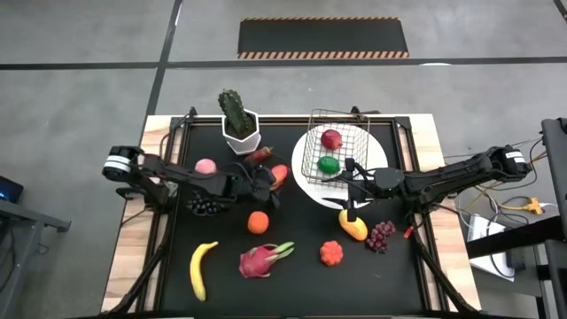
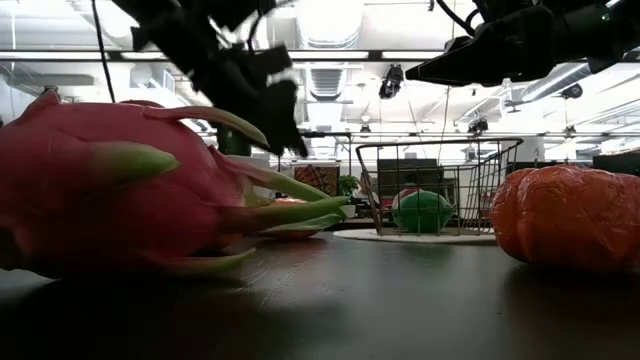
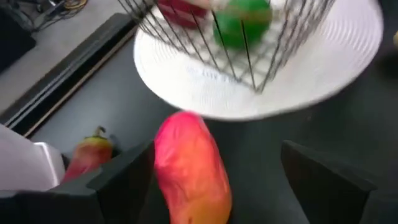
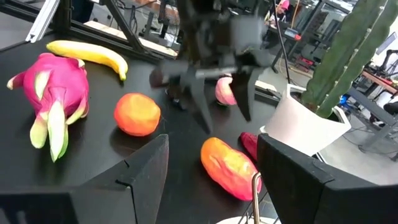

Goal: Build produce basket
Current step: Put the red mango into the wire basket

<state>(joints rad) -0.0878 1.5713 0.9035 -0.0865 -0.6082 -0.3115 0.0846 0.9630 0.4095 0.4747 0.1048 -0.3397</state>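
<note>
The wire basket (image 1: 335, 146) stands on a round white plate (image 1: 376, 152) and holds a red pomegranate (image 1: 331, 138) and a green lime (image 1: 329, 164). A red-orange mango (image 3: 193, 171) lies on the black mat left of the plate. My left gripper (image 3: 217, 149) hovers open just above it, tilted downward, with one finger on either side; the right wrist view shows its fingertips clear of the fruit. My right gripper (image 4: 211, 149) waits open at the plate's near edge (image 1: 347, 177), holding nothing.
On the mat lie an orange (image 1: 258, 221), a dragon fruit (image 1: 261, 260), a banana (image 1: 201, 268), a ribbed orange fruit (image 1: 331, 253), a yellow fruit (image 1: 353, 228), grapes (image 1: 381, 235), dark grapes (image 1: 205, 206) and a peach (image 1: 205, 166). A potted cactus (image 1: 237, 120) stands at the back.
</note>
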